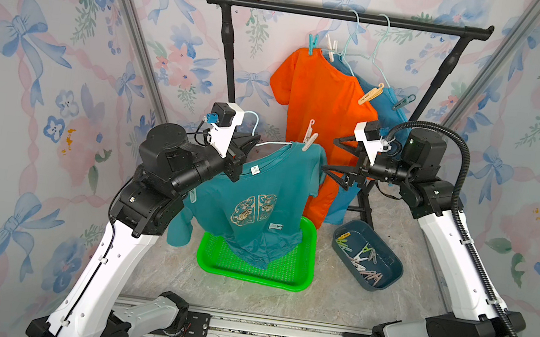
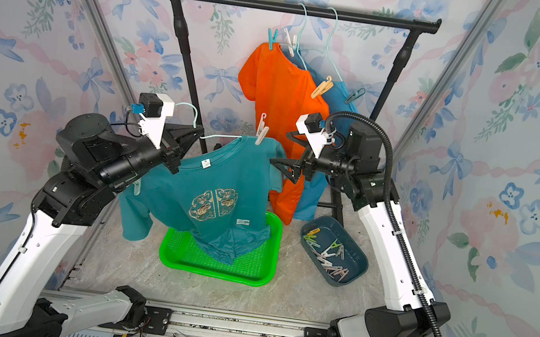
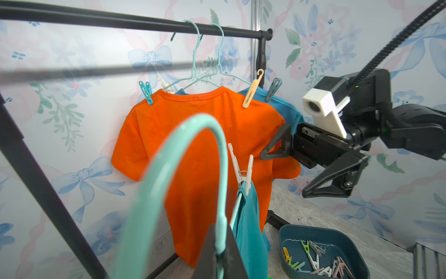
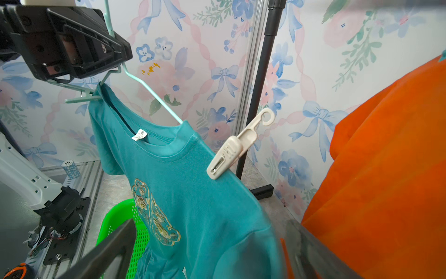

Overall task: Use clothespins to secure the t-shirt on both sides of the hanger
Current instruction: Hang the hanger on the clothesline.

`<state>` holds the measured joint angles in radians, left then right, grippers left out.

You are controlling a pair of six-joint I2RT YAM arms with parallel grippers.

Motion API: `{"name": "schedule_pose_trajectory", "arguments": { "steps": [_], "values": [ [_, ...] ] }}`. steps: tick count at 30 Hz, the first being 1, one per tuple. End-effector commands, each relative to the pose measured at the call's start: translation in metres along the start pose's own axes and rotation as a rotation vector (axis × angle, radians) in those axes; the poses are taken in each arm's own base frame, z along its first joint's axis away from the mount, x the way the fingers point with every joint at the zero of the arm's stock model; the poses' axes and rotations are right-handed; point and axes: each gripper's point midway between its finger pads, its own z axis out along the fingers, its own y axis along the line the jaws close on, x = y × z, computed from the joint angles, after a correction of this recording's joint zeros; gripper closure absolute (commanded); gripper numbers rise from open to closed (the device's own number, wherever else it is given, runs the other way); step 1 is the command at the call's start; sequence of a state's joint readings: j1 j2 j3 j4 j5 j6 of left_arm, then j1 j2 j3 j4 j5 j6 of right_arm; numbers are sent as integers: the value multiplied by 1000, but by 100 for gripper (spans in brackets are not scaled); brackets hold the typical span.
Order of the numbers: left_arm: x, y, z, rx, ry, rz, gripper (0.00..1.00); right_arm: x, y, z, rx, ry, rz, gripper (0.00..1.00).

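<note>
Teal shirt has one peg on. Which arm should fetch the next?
Probably the right. The right jaws are open and empty, and the bin of clothespins lies on that side. The left jaws are shut on the hanger, holding the teal shirt.

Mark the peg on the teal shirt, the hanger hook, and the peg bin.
peg [image 4: 229, 152], right wrist view, on its body.
hanger hook [image 3: 198, 122], left wrist view, top of curve.
peg bin [image 3: 321, 235], left wrist view, inner wall.

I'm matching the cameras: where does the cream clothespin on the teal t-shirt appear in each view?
Top view: cream clothespin mid-frame, clipped on the teal t-shirt.
Top view: likewise.
Left wrist: in front of the orange t-shirt.
Right wrist: on the teal shoulder.
Shared landmark: the orange t-shirt.
</note>
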<state>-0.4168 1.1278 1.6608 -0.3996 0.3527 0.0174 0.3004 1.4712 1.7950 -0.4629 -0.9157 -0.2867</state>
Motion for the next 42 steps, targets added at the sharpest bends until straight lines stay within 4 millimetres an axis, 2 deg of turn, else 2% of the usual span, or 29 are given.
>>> {"name": "schedule_pose_trajectory", "arguments": {
  "steps": [1, 10, 13, 16, 22, 27, 31, 35, 36, 38, 39, 40, 42],
  "values": [
    [-16, -13, -1, 91, -34, 63, 100, 2, 4, -4, -71, 15, 27, 6],
    [-31, -22, 8, 175, -61, 64, 100, 3, 6, 0, -116, 14, 28, 14],
    [-36, -23, 10, 190, -70, 66, 100, 3, 6, 3, -150, 6, 51, 25],
    [-41, -22, 11, 189, -79, 72, 100, 5, 7, 5, -163, 5, 60, 41],
    [-47, -21, 11, 196, -90, 73, 100, 4, 12, 6, -184, -7, 66, 51],
    [-40, -24, 16, 223, -76, 57, 100, 1, 17, 6, -183, -18, 50, 80],
    [-42, -22, 18, 217, -78, 57, 100, 1, 19, 8, -178, -25, 36, 99],
    [-50, -17, 18, 185, -98, 52, 100, -4, 21, 7, -170, -57, 26, 100],
    [-52, -13, 18, 164, -106, 51, 94, -6, 21, 6, -165, -67, 24, 100],
    [-55, -9, 17, 135, -118, 50, 55, -8, 21, 4, -159, -85, 24, 100],
    [-58, -8, 15, 125, -129, 51, 40, -10, 22, 3, -157, -94, 24, 100],
    [-59, -6, 15, 114, -136, 51, 30, -11, 22, 2, -155, -101, 24, 100],
    [-63, -3, 11, 88, -157, 53, 22, -10, 22, 1, -149, -111, 29, 100]
  ]
}}
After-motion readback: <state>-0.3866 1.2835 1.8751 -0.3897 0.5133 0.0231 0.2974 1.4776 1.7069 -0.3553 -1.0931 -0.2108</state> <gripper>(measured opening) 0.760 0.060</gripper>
